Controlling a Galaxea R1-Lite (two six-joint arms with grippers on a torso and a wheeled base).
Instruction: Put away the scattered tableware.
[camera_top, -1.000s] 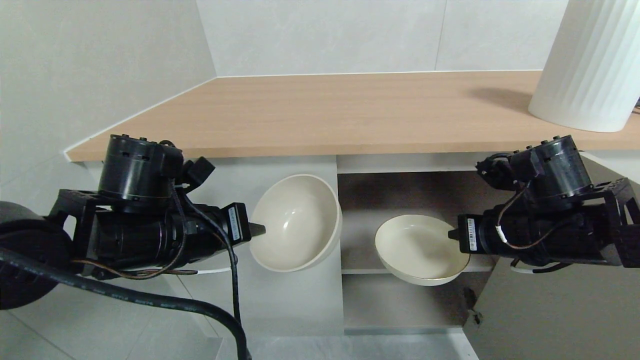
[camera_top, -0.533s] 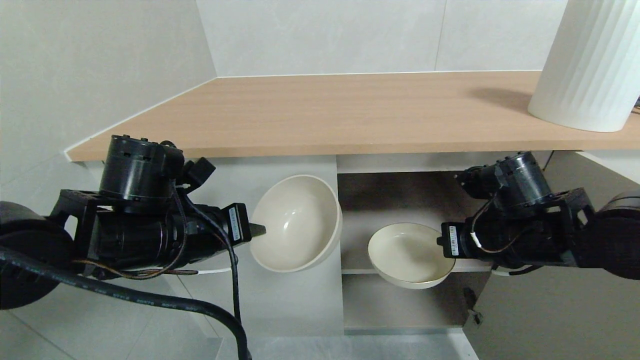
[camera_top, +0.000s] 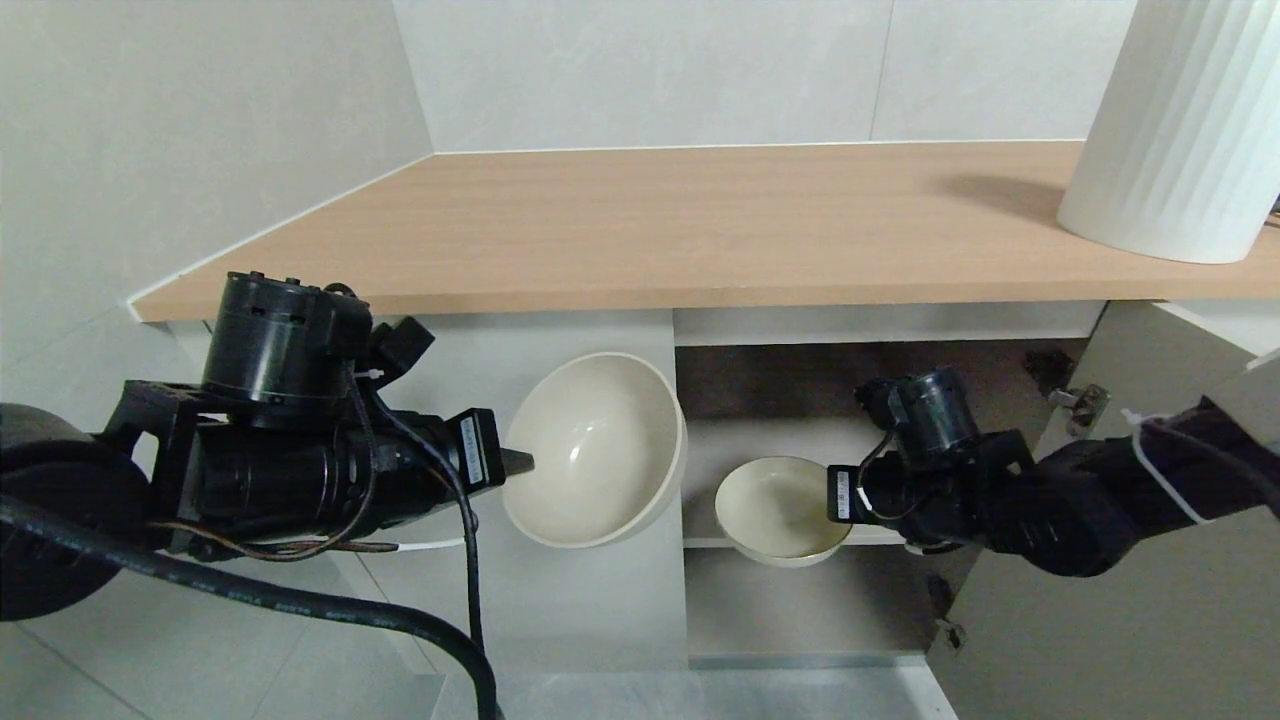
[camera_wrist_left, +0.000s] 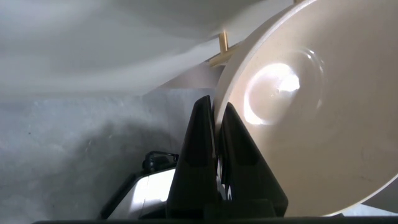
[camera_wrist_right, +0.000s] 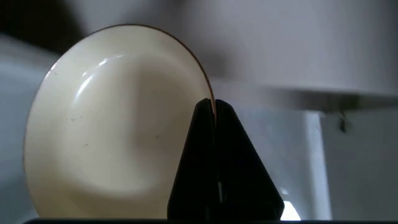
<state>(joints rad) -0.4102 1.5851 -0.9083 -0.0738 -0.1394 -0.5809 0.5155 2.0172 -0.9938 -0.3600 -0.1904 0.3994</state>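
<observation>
My left gripper (camera_top: 522, 461) is shut on the rim of a large cream bowl (camera_top: 595, 450), held tilted in front of the closed left cabinet door; in the left wrist view its fingers (camera_wrist_left: 205, 143) pinch the bowl's (camera_wrist_left: 298, 112) edge. My right gripper (camera_top: 835, 494) is shut on the rim of a smaller cream bowl (camera_top: 775, 508), which hangs just above the shelf (camera_top: 720, 440) inside the open cabinet. The right wrist view shows the dark fingers (camera_wrist_right: 214, 143) clamped on that small bowl (camera_wrist_right: 118, 118).
A wooden countertop (camera_top: 680, 230) runs above the cabinet, with a tall white ribbed vessel (camera_top: 1180, 130) at its right end. The right cabinet door (camera_top: 1120, 560) stands open with a hinge (camera_top: 1075, 400) showing. A lower compartment (camera_top: 800, 600) lies under the shelf.
My right arm has carried the small bowl forward and left, down into the open cabinet over the shelf. The left arm and the large bowl have barely moved.
</observation>
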